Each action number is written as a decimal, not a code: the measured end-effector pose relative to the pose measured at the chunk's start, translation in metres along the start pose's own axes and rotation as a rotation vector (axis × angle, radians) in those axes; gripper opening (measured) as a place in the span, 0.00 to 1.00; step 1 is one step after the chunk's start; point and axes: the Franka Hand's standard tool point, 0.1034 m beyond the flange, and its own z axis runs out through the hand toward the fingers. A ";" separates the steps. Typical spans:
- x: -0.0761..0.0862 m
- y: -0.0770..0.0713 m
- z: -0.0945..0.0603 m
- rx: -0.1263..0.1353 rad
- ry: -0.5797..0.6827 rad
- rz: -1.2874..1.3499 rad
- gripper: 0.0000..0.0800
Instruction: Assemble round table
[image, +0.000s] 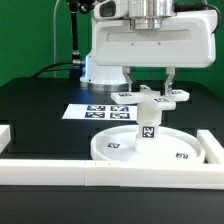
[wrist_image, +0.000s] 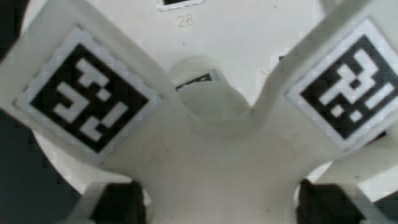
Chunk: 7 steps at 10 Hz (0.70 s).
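The large rimmed round disc (image: 118, 150) lies on the black table near the front rail. The short cylindrical post (image: 148, 127) stands upright at its centre, a tag facing the camera. The cross-shaped foot piece (image: 152, 98) sits level on top of the post. My gripper (image: 151, 88) reaches down from above, closing on the foot piece, one finger on each side of its middle. In the wrist view the foot piece (wrist_image: 214, 150) fills the frame with two tagged arms spreading out, and my gripper (wrist_image: 228, 206) is closing on its white body between the dark fingers (wrist_image: 119, 204).
The marker board (image: 92, 111) lies flat behind the disc. Straight white border rails run along the front (image: 90, 172) and the exterior view's right (image: 211, 148). The robot's white base (image: 100, 68) stands behind.
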 end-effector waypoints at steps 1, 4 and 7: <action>0.000 0.000 0.000 0.002 -0.001 0.054 0.53; -0.001 0.002 0.000 0.027 -0.018 0.380 0.51; 0.001 0.003 0.001 0.051 -0.019 0.638 0.51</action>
